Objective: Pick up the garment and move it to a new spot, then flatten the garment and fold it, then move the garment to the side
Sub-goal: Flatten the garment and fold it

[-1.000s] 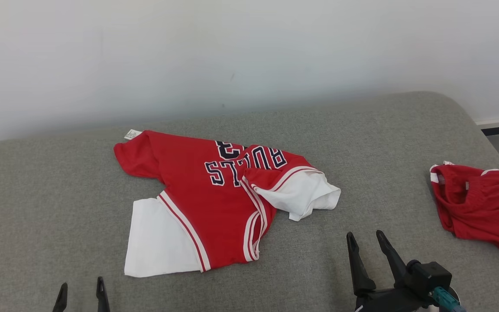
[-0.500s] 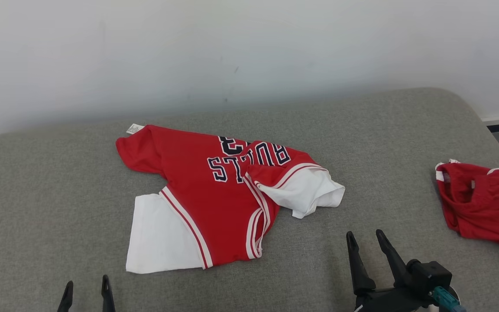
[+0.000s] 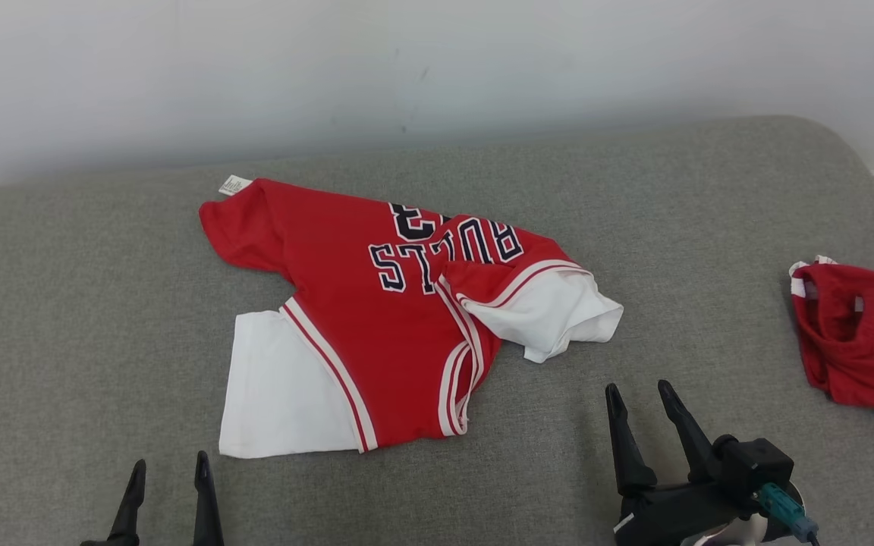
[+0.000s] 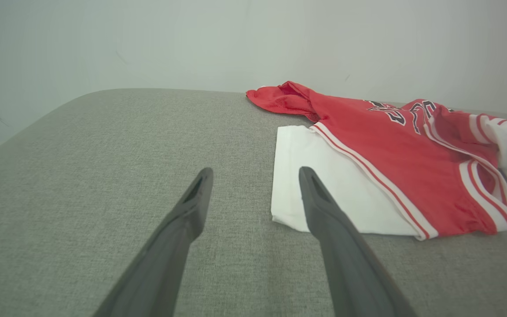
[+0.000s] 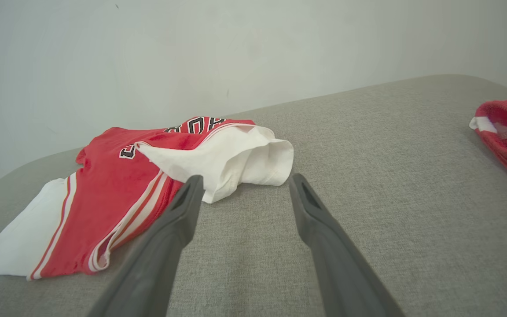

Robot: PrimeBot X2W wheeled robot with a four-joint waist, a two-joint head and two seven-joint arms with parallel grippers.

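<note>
Nearest the robot, at the lower left of the head view, the left gripper [image 3: 169,460] is seen with its two dark fingers spread apart and nothing held between them. It is pointed over the grey padded surface [image 3: 65,303], near the closest white corner of the garment but apart from it. At the lower right, the right gripper [image 3: 637,387] is likewise spread wide and empty, its tips directed toward the bunched sleeve [image 3: 558,322] without touching it. Beyond both, the garment [image 3: 376,326], a red jersey with white sleeves, striped trim and dark lettering, is laid near the middle of the surface. Its flat sleeve [image 3: 278,394] is spread out on the left, while the other white sleeve is crumpled and folded over on the right. A small white label [image 3: 234,184] is seen at the far left corner. Well apart to the right, a second red garment [image 3: 854,341] is heaped at the surface's edge. Behind everything, a pale wall [image 3: 437,61] is seen.
</note>
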